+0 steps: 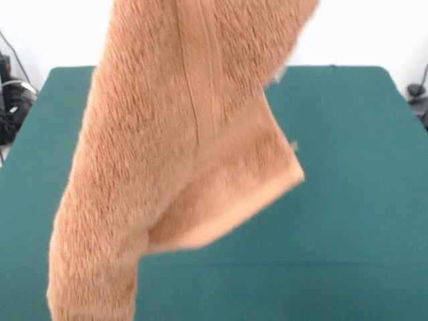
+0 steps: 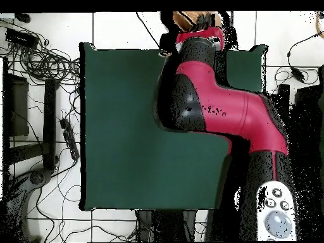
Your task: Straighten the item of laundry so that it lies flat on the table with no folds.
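In the front view the towel (image 1: 174,147) hung close to the camera, clear of the table (image 1: 348,200), its long axis running from 1 o'clock at the top edge down to 7 o'clock at the bottom edge. A woven band ran lengthwise down it, and a folded corner jutted toward 4 o'clock. Overhead, the arm (image 2: 215,107) reached to the table's far edge at 12 o'clock, with a scrap of towel (image 2: 183,21) showing there. The pincer's opening could not be told.

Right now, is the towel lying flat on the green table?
No: in the front view the orange-tan towel hangs from above the picture, draped and folded in front of the table, not spread flat on it.
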Motion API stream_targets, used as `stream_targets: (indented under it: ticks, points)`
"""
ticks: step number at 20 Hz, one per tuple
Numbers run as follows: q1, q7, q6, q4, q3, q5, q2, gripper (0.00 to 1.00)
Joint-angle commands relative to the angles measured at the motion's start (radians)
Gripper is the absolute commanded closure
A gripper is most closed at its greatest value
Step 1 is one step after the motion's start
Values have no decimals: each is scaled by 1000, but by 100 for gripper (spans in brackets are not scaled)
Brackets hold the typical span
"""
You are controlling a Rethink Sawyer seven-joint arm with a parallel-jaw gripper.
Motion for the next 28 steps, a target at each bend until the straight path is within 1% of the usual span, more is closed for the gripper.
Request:
stream_targets:
  ticks: [1,6,8,15,19,21,22,25,26,28]
  points:
    - [47,284,-202,33,-63,99,122,100]
    - [69,263,-342,36,-70,167,194,100]
    - [71,251,-372,36,-66,180,213,100]
    - [63,231,-442,32,-52,192,253,100]
    - [51,226,-461,16,-38,172,257,100]
    - [50,223,-483,10,-41,170,269,100]
    - [49,223,-516,8,-43,167,298,100]
    - [49,218,-523,-5,-41,168,307,100]
    - [63,172,-519,-91,-42,230,386,100]
    - [65,162,-526,-106,-44,234,420,100]
